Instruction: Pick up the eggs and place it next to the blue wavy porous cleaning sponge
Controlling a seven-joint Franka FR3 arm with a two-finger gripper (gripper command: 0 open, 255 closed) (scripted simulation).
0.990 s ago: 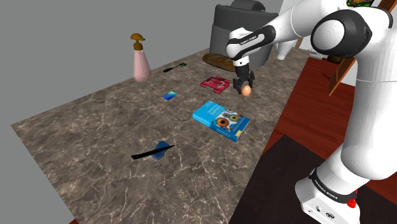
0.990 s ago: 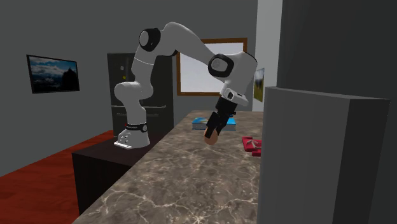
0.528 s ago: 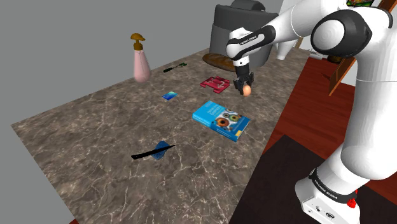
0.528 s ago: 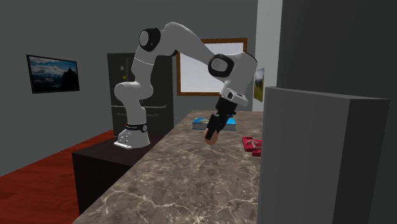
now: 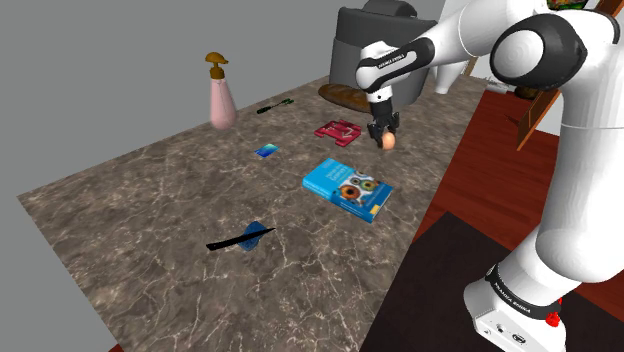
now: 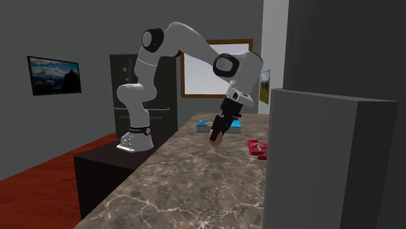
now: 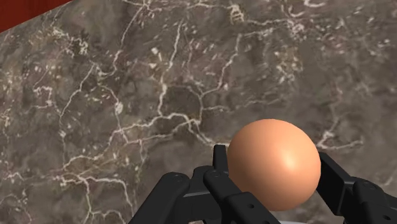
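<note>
**Smooth orange-brown egg (image 5: 388, 143) gripped in the black two-finger tool (image 5: 386, 137)**

The tool is clenched on the egg, which still rests on the dark veined marble table (image 5: 150, 230), right of centre in the shoulder view's upper half. In the wrist view both fingers (image 7: 221, 173) press the egg's (image 7: 274, 164) sides. The small blue square sponge (image 5: 267, 151) lies on the table left of it, well apart.

Under the claw (image 5: 386, 138) spreads a dark marbled countertop (image 5: 170, 230) veined in white. Nearer than the claw stands a tall grey block (image 5: 372, 40), with a plain grey wall (image 5: 100, 60) along the counter's far side. Red-brown wood floor (image 5: 490, 140) lies beside the claw, off the counter's edge. Far behind it hang a landscape picture (image 6: 53, 75) and a wood-framed pane (image 6: 198, 78) (window or picture, hard to tell).
</note>
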